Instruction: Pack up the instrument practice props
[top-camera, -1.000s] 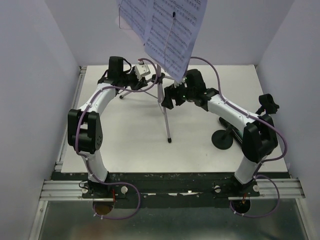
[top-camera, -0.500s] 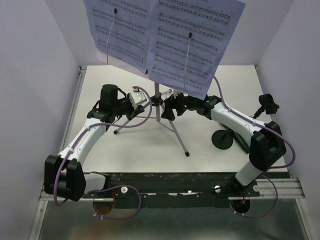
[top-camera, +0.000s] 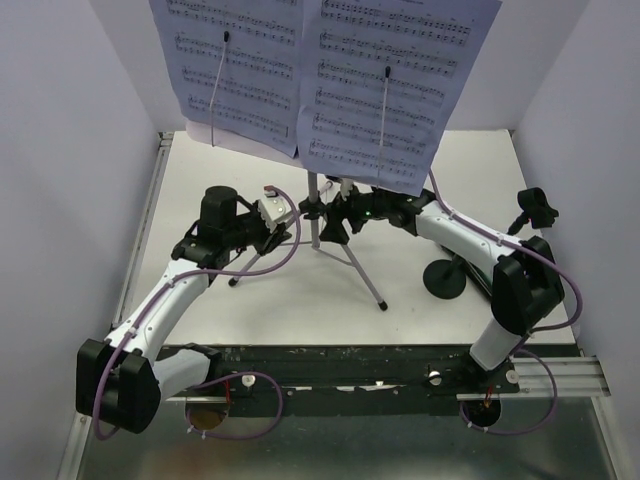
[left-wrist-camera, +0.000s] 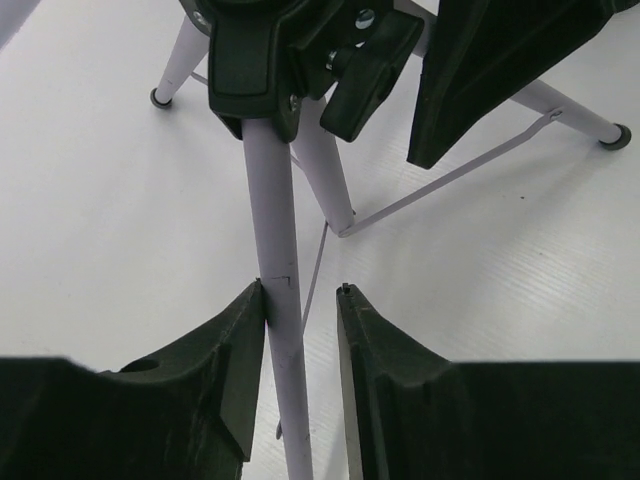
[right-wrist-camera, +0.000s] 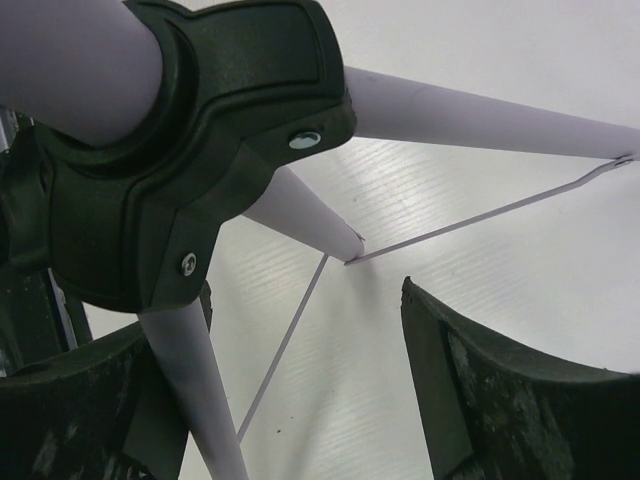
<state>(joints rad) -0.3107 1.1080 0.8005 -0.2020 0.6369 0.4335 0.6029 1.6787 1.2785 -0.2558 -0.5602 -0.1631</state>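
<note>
Tripod stand (top-camera: 315, 205) upright mid-tabletop (top-camera: 250, 300), sheet music (top-camera: 380, 90) on top | we see left hand (left-wrist-camera: 300, 295) loosely straddling one leg (left-wrist-camera: 272, 220), unclamped | right hand (right-wrist-camera: 300, 300) wide apart beside hub (right-wrist-camera: 200, 130)

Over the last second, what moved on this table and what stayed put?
The music stand swung round: its white pages now face the overhead camera side by side, and its front foot slid nearer and rightward. The left arm's elbow dropped toward the near left corner; the left gripper loosely straddles a tripod leg. The right gripper barely shifted, open by the hub. The black round-based holder stayed.
</note>
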